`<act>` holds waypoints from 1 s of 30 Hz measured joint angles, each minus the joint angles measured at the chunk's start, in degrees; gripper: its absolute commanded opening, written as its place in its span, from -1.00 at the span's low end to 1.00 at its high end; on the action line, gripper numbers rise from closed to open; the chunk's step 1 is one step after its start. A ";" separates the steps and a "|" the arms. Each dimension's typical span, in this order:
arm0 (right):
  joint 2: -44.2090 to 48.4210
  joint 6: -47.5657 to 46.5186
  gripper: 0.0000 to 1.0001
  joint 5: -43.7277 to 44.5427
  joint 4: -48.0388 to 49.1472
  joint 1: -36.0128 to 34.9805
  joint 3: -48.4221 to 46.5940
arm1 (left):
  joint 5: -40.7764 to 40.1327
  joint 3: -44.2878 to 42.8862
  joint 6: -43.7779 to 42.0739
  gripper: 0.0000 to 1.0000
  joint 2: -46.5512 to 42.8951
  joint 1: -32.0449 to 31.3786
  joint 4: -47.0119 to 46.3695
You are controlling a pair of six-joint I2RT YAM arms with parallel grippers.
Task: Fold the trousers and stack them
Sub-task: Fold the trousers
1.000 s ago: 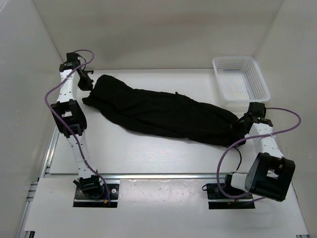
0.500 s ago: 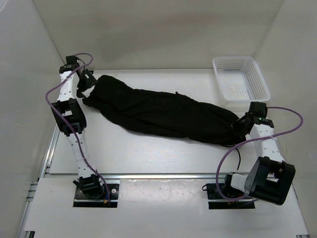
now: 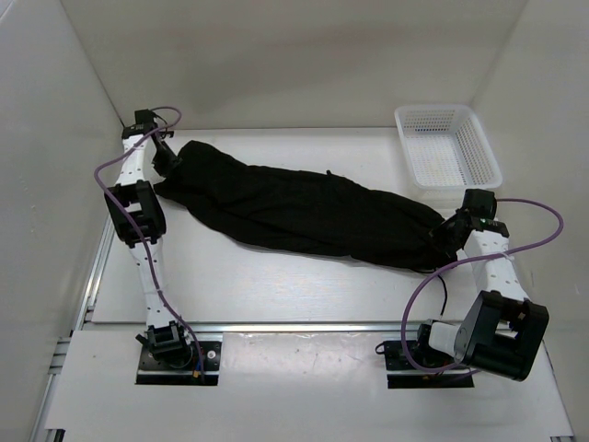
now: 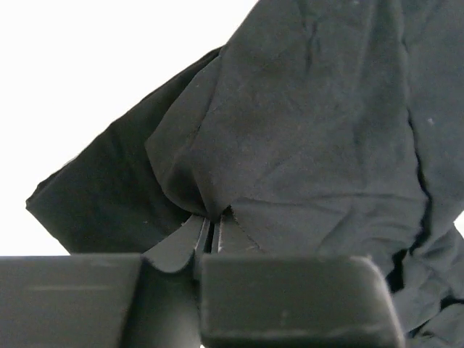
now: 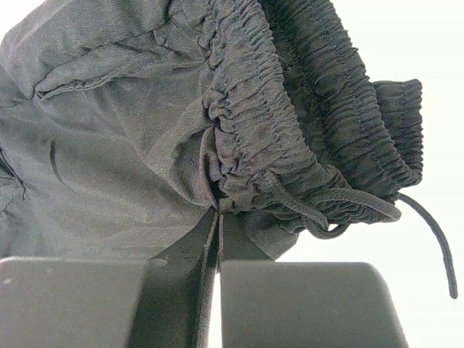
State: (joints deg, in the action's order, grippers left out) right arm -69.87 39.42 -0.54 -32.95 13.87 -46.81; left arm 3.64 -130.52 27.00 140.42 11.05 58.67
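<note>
The black trousers lie stretched across the table from back left to right. My left gripper is at their back-left leg end; in the left wrist view it is shut on a pinch of the leg fabric. My right gripper is at the waist end on the right; in the right wrist view it is shut on the elastic waistband, with a drawstring hanging loose beside it.
A white mesh basket stands at the back right corner, just behind my right arm. White walls close the table on the left, back and right. A metal rail runs along the near edge by the arm bases.
My left gripper has moved from beside the leg end onto it and shut on the fabric. The right gripper has stayed at the waistband.
</note>
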 measured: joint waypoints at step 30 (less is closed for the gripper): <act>19.52 -0.96 0.11 3.76 -10.16 3.13 4.63 | -6.69 20.55 -0.61 -0.29 -19.80 3.23 0.81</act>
State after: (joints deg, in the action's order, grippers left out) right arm -50.35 38.46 3.22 -43.11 16.99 -42.17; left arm -3.05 -109.97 26.39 120.62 14.28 59.48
